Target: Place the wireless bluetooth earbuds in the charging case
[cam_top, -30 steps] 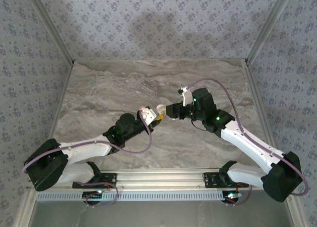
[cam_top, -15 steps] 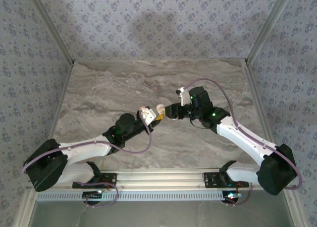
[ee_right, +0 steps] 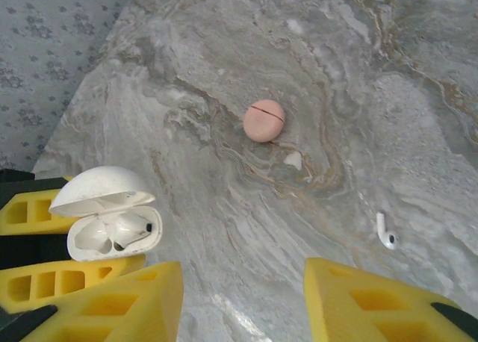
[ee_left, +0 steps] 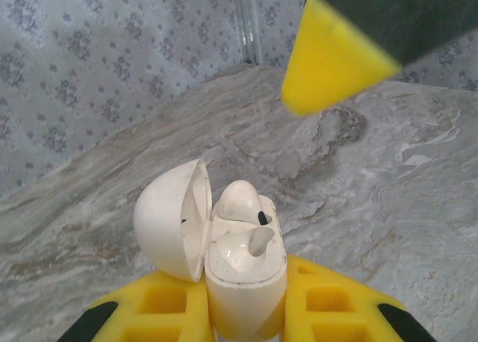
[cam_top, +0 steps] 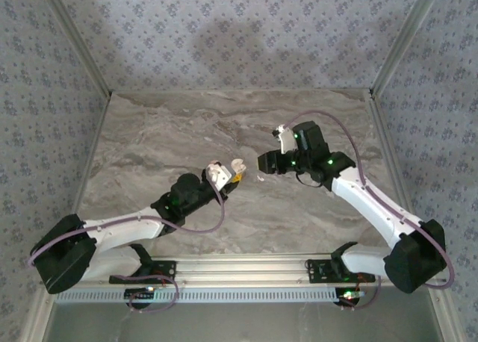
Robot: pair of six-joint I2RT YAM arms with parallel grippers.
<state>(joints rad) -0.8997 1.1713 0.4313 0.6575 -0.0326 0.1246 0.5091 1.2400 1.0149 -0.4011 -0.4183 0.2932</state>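
One earbud (ee_left: 240, 201) appeared seated in the open charging case (ee_left: 243, 263), which the left pincer (ee_left: 246, 282) clenched by its base above the bench (ee_right: 336, 73), its lid (ee_left: 168, 219) swung out to nine o'clock. The second earbud (ee_right: 386, 234) lay loose on the marble, at about four o'clock from a pink round piece (ee_right: 264, 120). The right pincer (ee_right: 240, 282) hung released and empty above the bench, near that loose earbud. The job looked about half done: lifting and seating the second earbud remained.

White-black arms (cam_top: 119, 226), purple cables (cam_top: 314, 121), yellow claw pads (ee_right: 358, 297)
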